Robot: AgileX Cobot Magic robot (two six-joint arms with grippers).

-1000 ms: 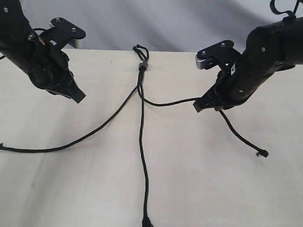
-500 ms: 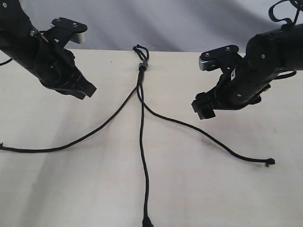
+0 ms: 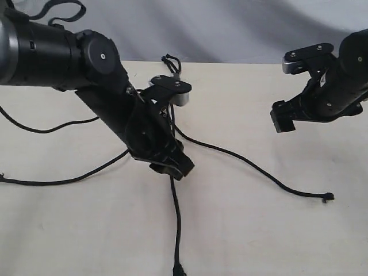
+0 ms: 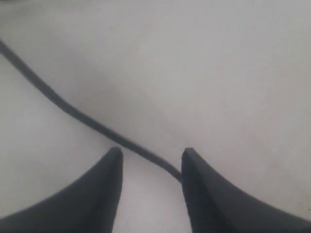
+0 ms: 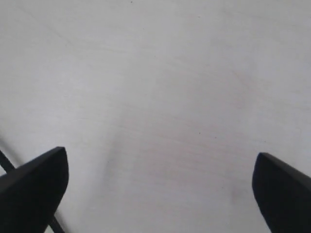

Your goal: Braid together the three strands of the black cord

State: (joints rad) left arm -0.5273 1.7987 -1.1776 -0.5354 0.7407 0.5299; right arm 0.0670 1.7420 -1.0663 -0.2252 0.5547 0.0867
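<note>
Strand (image 4: 73, 110) under left gripper (image 4: 151, 154) is shown by wrist view and exterior | jaws slightly parted, nothing gripped | right gripper (image 5: 160, 158) spread wide, empty

The black cord (image 3: 253, 167) is plain matte, the table (image 3: 276, 241) pale cream (backdrop (image 3: 230, 29) grey).

Thin black cord (image 3: 176, 213) lies unbraided; three strands (image 3: 256, 168) fan apart.
</note>
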